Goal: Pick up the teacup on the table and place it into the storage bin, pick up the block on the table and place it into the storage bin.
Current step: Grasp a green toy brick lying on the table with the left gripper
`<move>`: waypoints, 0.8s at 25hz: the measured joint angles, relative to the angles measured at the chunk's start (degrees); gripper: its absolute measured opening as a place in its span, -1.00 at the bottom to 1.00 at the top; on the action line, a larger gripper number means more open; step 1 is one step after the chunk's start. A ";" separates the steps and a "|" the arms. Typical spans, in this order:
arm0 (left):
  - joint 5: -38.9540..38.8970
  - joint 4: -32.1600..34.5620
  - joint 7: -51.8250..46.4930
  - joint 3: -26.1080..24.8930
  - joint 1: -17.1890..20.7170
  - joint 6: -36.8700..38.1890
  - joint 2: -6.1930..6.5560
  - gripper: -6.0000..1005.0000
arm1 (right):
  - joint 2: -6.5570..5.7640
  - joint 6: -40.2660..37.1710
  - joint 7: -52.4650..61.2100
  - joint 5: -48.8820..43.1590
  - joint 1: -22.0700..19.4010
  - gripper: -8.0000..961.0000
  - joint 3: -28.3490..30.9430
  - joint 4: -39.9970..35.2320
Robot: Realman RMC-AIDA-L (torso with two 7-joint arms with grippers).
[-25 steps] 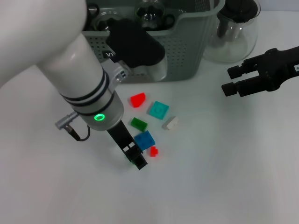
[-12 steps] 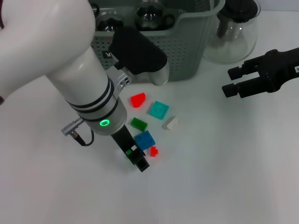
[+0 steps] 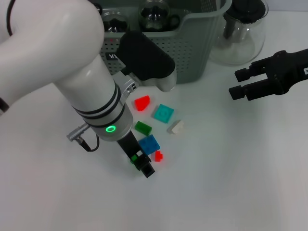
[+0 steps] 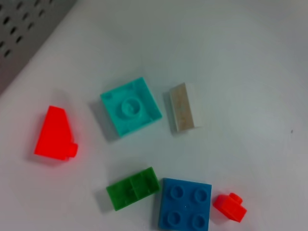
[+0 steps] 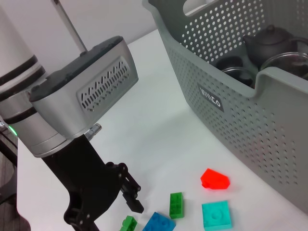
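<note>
Several blocks lie on the white table in front of the storage bin (image 3: 192,53): a red wedge (image 3: 142,102), a teal plate (image 3: 163,113), a white piece (image 3: 176,127), a green brick (image 3: 143,127), a blue brick (image 3: 149,144) and a small red piece (image 3: 158,155). My left gripper (image 3: 140,162) is low over the table just left of the blue brick, open, with a small green block (image 3: 133,157) at its fingertips. That block also shows in the right wrist view (image 5: 128,224). My right gripper (image 3: 237,82) hovers open and empty at the right. No teacup shows on the table.
Glass cups (image 3: 154,14) and a dark teapot (image 5: 269,38) sit inside the bin. A clear glass teapot with a black lid (image 3: 243,33) stands right of the bin. The left forearm hides part of the bin's front.
My left arm has lowered slightly, with its gripper staying beside the blue brick. The right arm has not moved.
</note>
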 joint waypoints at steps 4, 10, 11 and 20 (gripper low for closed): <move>0.03 -0.42 -0.04 0.40 -0.02 -0.34 0.00 0.29 | 0.00 0.01 0.00 0.00 0.00 0.43 -0.02 0.00; 0.07 -1.62 -0.09 0.93 -0.03 -1.33 0.00 0.27 | 0.00 0.01 0.00 0.00 0.00 0.43 -0.02 0.00; 0.07 -1.64 -0.18 0.98 -0.01 -1.42 0.00 0.27 | 0.00 0.01 0.00 0.00 0.00 0.43 -0.02 0.00; 1.55 -2.22 -0.96 2.69 -0.29 -2.27 0.01 0.24 | 0.00 -0.05 -0.09 0.23 -0.04 0.43 0.03 -0.18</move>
